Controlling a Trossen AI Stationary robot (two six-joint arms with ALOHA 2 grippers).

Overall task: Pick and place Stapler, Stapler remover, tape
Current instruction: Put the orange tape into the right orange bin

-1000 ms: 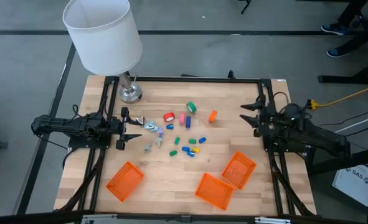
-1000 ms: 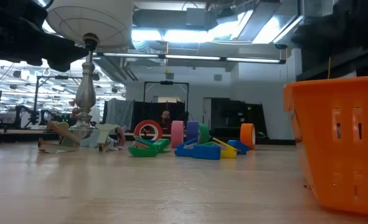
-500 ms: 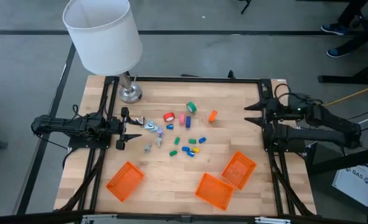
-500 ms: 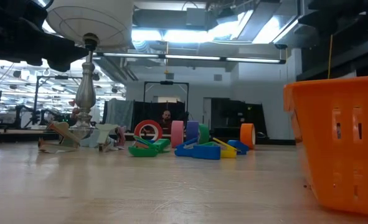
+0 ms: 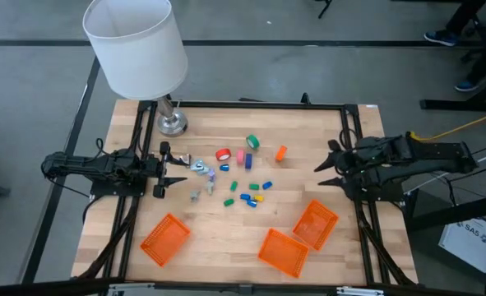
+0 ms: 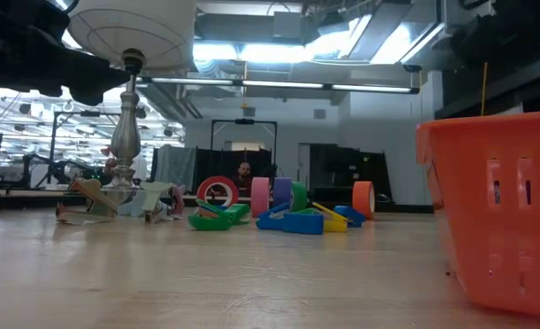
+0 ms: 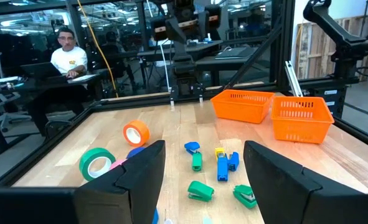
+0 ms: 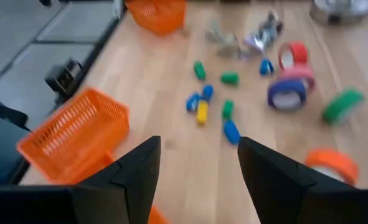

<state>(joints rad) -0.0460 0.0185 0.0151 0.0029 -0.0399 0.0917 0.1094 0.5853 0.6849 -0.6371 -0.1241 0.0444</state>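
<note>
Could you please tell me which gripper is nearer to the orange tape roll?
Right. The right gripper hangs open just beyond the orange tape roll; the left gripper is open farther off, across the pile.

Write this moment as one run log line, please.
left gripper: open, empty | right gripper: open, empty | tape rolls: on table

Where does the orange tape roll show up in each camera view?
High view: orange tape roll, right end of the clutter.
Low view, standing on edge, rightmost roll.
Left wrist view, beyond the green roll.
Right wrist view, by the picture's lower right.
Shared landmark: the green roll lies next to it.
</note>
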